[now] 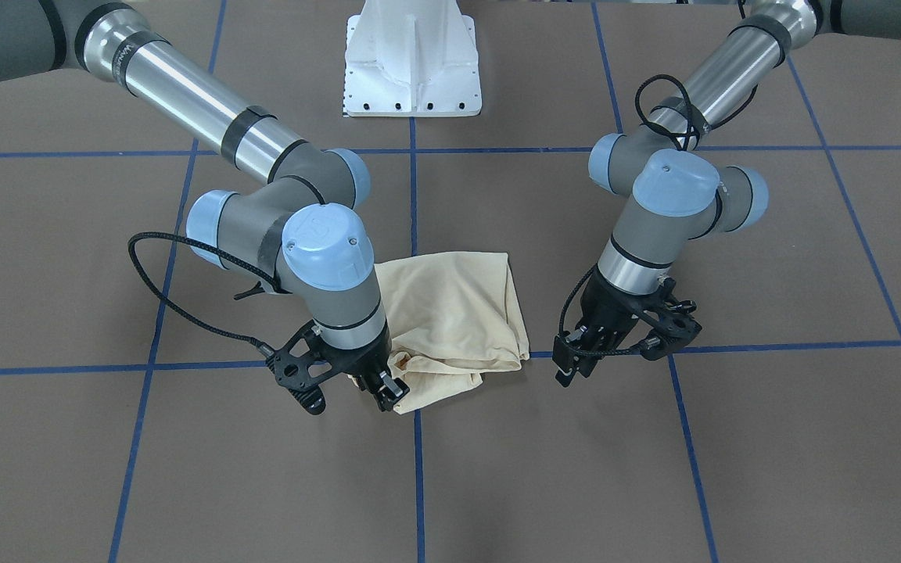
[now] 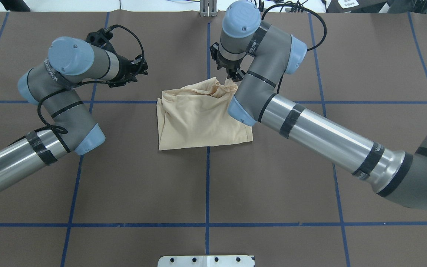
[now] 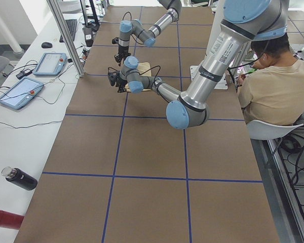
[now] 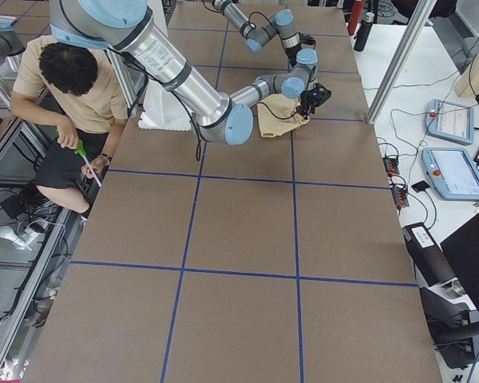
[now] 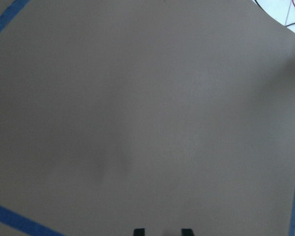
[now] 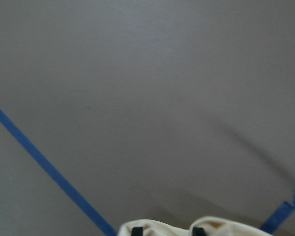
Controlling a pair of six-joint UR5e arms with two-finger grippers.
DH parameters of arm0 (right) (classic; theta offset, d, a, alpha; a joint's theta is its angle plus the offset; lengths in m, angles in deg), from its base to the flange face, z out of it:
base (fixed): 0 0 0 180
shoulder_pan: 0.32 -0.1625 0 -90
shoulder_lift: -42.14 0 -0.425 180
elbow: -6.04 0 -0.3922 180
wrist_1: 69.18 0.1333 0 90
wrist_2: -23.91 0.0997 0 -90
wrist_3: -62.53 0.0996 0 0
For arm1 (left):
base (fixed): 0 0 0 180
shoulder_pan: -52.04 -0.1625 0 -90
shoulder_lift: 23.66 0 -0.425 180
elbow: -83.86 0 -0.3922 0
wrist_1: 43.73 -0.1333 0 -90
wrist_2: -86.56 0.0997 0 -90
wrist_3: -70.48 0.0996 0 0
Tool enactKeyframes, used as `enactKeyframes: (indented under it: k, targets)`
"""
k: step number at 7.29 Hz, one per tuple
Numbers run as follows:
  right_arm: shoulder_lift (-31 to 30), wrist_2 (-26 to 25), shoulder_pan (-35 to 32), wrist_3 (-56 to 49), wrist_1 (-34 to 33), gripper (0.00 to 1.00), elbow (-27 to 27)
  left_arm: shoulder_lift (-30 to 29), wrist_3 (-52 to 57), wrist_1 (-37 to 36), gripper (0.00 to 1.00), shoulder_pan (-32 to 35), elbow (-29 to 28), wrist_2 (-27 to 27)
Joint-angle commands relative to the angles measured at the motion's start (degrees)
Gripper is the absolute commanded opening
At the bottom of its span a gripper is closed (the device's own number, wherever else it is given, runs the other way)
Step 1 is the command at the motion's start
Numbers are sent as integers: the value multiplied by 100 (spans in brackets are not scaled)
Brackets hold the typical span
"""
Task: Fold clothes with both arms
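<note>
The T-shirt (image 2: 198, 118), thin creased cream fabric, lies folded into a rough rectangle at the middle of the desk (image 2: 124, 185), a matte brown surface gridded with blue tape. The right hand (image 6: 167, 231) stands at the shirt's bunched corner, its fingertips spread with fabric between them. The right arm (image 2: 310, 126) hides part of that corner, and its white lettering is too small to read. The left hand (image 5: 162, 231) is spread and empty over bare desk.

Lettering on right arm (image 2: 324, 129) — illegible
</note>
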Motion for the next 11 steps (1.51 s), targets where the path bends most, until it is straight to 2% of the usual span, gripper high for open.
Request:
enactKeyframes:
  k: [1,2,3,5,7,8,9,10,11]
  targets:
    - [165,597,-659,-688,-51,100,210,-15,170,56,49,94,-26,-16]
    - [113,688,-819,-995,-182,100,158,37,823,-5,49,295,122,-234]
    - [-96,881,-1056,-1564,-514,100,-112,159,1918,-67,50,619,272,-584]
    - [-1148,1286,-1758,-3406,-1008,100,-1130,668,4045,-94,50,1513,484,-1594]
    - [-2123,1567,-2531,-5041,-1325,100,-1860,1073,5787,-381,50,2655,607,-2648]
    - [-2625,1690,-2996,-6051,-1552,100,-2238,1318,6883,-784,54,3166,781,-2827]
    - [-2969,1796,-3436,-6974,-1842,100,-2538,1616,7791,-1240,74,3580,1070,-2838]
    - [-3434,1866,-3614,-7645,-1984,100,-2871,1846,8330,-1541,100,3836,1317,-2838]
    - [-3847,1884,-3755,-8200,-1977,100,-3057,2100,8928,-1561,100,4109,1406,-2838]
